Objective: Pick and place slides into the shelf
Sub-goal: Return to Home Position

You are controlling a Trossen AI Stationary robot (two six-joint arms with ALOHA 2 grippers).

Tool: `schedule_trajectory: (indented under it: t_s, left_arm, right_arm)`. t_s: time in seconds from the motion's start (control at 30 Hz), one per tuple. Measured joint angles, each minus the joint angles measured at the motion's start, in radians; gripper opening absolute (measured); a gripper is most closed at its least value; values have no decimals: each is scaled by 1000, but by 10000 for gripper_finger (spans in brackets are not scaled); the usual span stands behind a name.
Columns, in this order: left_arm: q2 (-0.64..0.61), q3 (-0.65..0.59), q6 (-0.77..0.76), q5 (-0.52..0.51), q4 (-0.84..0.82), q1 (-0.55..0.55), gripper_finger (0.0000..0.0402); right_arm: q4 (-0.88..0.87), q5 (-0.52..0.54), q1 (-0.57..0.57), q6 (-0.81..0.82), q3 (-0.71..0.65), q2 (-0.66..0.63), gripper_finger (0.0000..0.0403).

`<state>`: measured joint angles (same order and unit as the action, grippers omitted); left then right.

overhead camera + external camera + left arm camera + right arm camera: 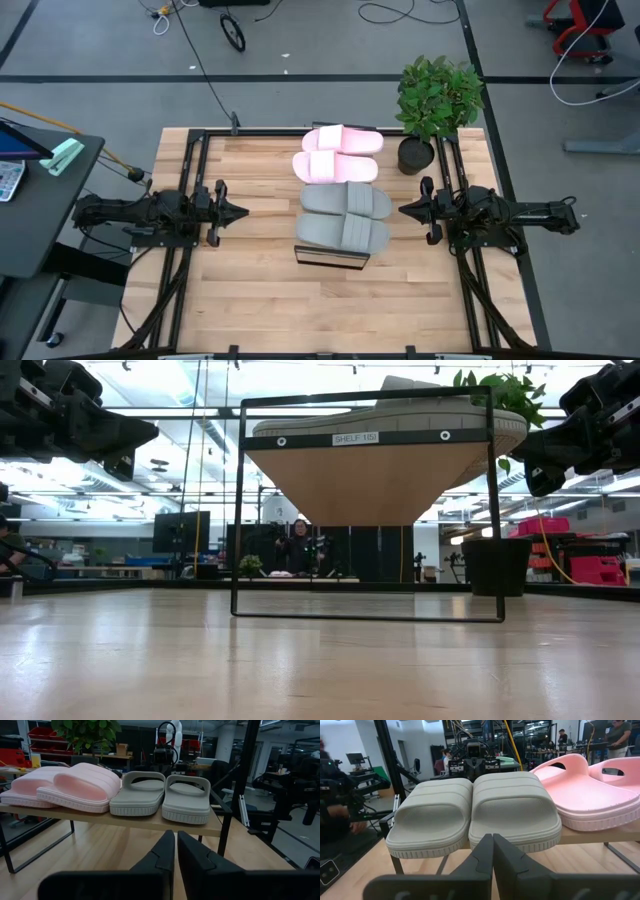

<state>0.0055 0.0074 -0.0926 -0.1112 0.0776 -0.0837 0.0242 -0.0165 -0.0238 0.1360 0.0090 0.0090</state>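
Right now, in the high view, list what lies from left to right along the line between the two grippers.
left gripper → grey slides on the shelf → right gripper

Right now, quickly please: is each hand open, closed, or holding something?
Left hand: closed, empty, over the left side of the table.
Right hand: closed, empty, over the right side of the table.

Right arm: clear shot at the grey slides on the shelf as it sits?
Probably yes. The right tool, shut, points straight at the grey slides on the shelf, and nothing stands between them. The plant sits to one side, off that line. It would have to open first.
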Motion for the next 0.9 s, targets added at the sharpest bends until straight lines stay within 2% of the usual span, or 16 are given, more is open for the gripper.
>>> schedule_trajectory:
  t_s: [0.5, 0.9]
  left_arm:
    - [0, 0, 0, 0, 0, 0, 39]
    - [0, 0, -1, 0, 0, 0, 23]
  right_arm:
    - [0, 0, 0, 0, 0, 0, 16]
    - [0, 0, 0, 0, 0, 0, 14]
